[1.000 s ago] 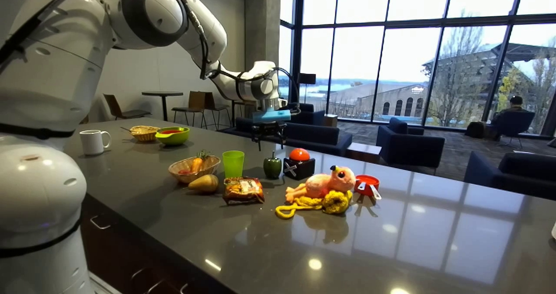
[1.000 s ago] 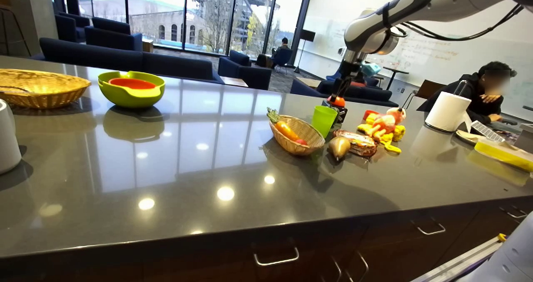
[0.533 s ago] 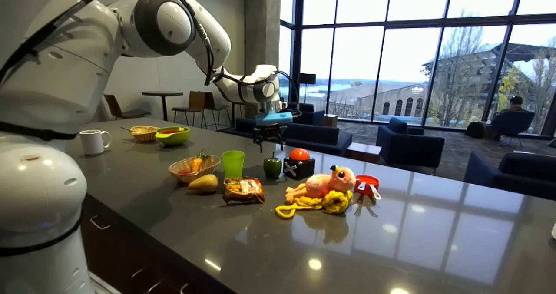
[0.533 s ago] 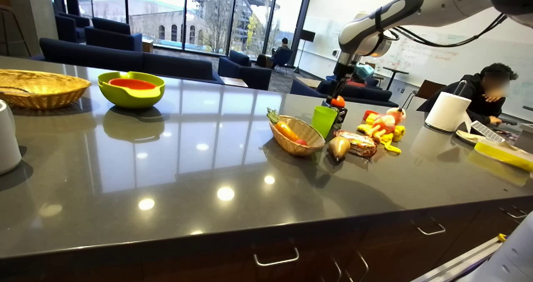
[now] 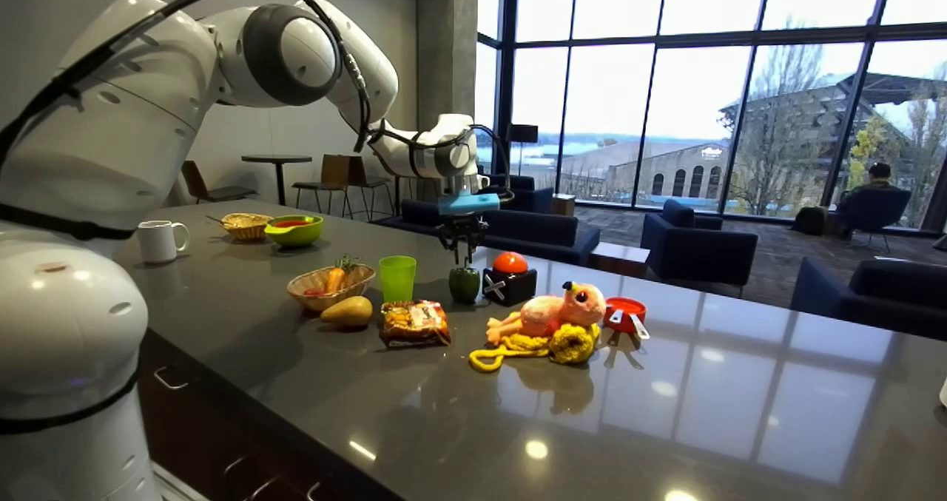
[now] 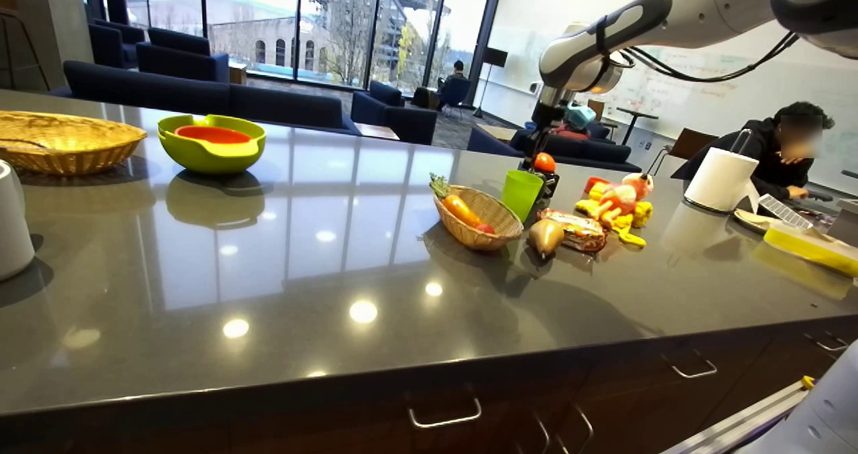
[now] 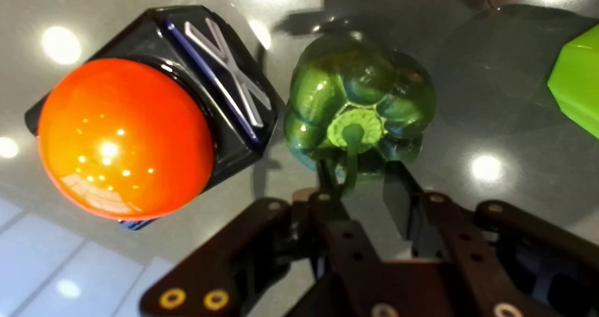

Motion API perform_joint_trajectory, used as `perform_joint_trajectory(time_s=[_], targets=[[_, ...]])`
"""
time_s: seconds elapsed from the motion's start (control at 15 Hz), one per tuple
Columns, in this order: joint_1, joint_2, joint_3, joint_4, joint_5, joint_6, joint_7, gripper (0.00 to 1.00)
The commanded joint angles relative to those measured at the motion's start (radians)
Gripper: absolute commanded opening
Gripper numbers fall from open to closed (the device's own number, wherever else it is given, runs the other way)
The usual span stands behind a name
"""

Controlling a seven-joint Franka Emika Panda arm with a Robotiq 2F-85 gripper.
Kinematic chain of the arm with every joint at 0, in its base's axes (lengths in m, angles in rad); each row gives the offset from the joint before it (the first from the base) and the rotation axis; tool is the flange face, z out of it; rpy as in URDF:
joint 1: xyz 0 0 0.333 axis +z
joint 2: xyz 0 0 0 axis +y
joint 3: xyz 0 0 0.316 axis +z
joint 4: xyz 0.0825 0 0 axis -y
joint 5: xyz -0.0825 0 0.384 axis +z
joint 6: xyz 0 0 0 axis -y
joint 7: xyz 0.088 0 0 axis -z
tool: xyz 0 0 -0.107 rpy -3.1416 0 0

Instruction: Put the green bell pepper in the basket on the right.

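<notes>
The dark green bell pepper (image 5: 464, 285) stands on the counter between the lime cup and a black box; in the wrist view the pepper (image 7: 360, 92) shows its curved stem. Directly over it is my gripper (image 5: 464, 260), fingers pointing down. In the wrist view the gripper (image 7: 360, 169) is narrowed but a gap remains, with the stem between the fingertips, nearer one of them; contact cannot be told. A small wicker basket (image 6: 499, 241) holding a carrot and something red lies to the right of a larger wicker basket (image 6: 100, 155). The cup hides the pepper in that exterior view.
The lime cup (image 5: 397, 279) is beside the pepper, and the black box with an orange dome (image 5: 510, 264) adjoins its other side. Nearby lie a pear (image 5: 346, 313), a snack packet (image 5: 414, 323) and a pink plush bird (image 5: 551, 312). A green bowl (image 6: 213, 152) stands farther off.
The gripper has come down a little over the pepper, and its fingers have drawn together from wide to narrow. The pepper and the other objects stay where they were.
</notes>
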Motion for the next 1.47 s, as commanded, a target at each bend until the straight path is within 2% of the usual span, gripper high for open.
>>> perform_joint_trajectory(time_s=[0.0,0.53,0.87,1.4], targets=[[-0.013,0.009,0.011,0.033,0.004,-0.029,-0.016,0.02],[-0.001,-0.028,-0.009,0.019,-0.02,-0.059,0.036,0.02],[0.011,-0.054,-0.014,0.023,-0.026,-0.077,0.113,0.02],[0.053,-0.115,-0.02,0.053,-0.035,-0.108,0.308,0.02]])
